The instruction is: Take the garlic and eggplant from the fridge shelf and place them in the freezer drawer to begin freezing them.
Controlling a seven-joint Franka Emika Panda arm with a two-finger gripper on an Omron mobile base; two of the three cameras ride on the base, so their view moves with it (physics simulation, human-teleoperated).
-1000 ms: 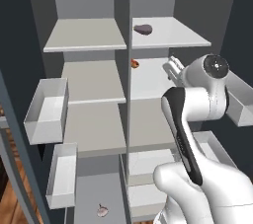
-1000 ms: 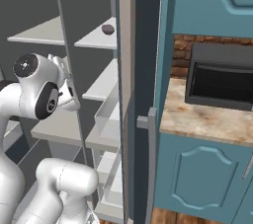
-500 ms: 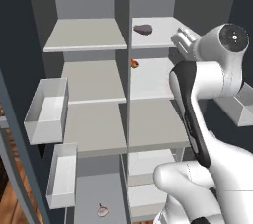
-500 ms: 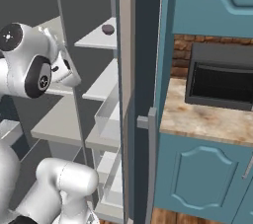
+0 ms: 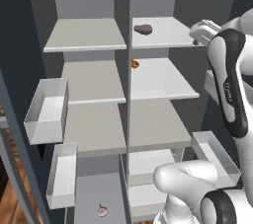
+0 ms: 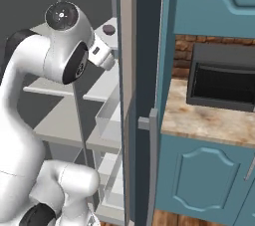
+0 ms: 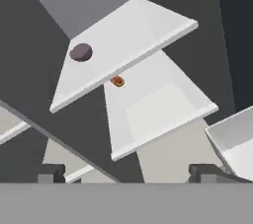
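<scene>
Eggplant: dark purple oval eggplant (image 5: 143, 29) on pale-grey top right fridge shelf (image 5: 170, 34).
Gripper: two-finger gripper (image 5: 201, 31) has risen to shelf level, jaws wide, empty.
Garlic: pale pinkish garlic bulb (image 5: 102, 211) already in grey freezer drawer (image 5: 91, 188).

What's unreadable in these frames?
- Freezer drawer: left base view, cut off by the bottom edge; front panel unseen.
- Garlic: left base view, too small for detail.
- Orange-red item: left base view, half hidden by the fridge's centre divider.
- Eggplant: right base view, too small for detail.
</scene>
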